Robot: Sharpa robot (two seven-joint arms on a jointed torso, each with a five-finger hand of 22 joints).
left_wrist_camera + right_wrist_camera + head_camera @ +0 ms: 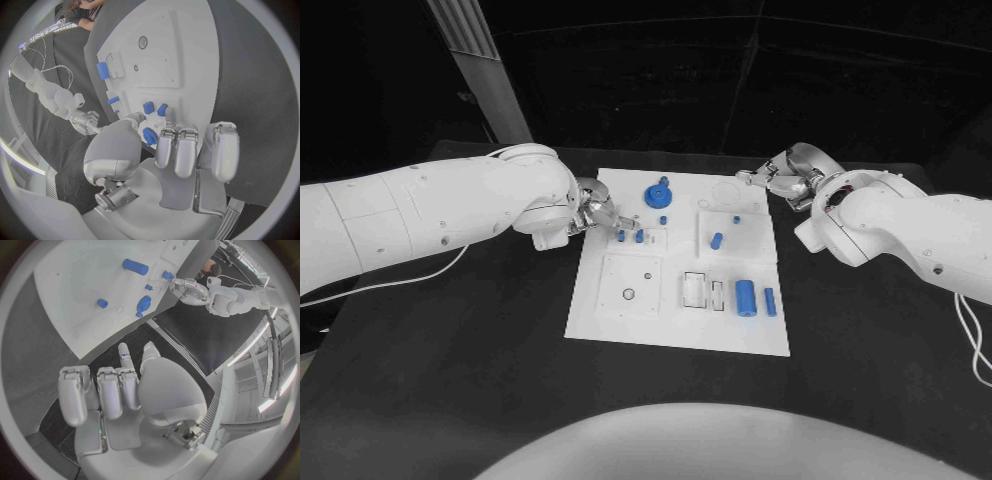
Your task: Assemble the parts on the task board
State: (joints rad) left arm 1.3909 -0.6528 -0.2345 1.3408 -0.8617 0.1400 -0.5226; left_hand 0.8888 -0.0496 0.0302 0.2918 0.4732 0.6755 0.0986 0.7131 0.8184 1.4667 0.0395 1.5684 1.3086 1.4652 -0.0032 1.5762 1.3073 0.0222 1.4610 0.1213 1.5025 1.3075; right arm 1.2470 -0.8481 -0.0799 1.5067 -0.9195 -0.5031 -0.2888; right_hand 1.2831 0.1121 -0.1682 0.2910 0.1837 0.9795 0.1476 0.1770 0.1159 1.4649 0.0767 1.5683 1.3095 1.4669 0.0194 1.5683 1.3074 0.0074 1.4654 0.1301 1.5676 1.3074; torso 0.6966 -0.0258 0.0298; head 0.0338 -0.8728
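Parts (630, 237) lie just beside left hand (593, 212) on task board (661, 330).

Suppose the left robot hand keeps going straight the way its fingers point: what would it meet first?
Probably the two small blue parts standing on the task board, just ahead of the left robot hand. Depth is hard to judge, so it could pass above them.

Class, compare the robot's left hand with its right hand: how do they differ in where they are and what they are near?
The left hand is at the white board's left edge, over it beside two small blue pegs; the right hand hangs off the board's far right corner, over the black table. The left hand is near parts; the right hand has none close by. Both hold nothing, fingers apart.
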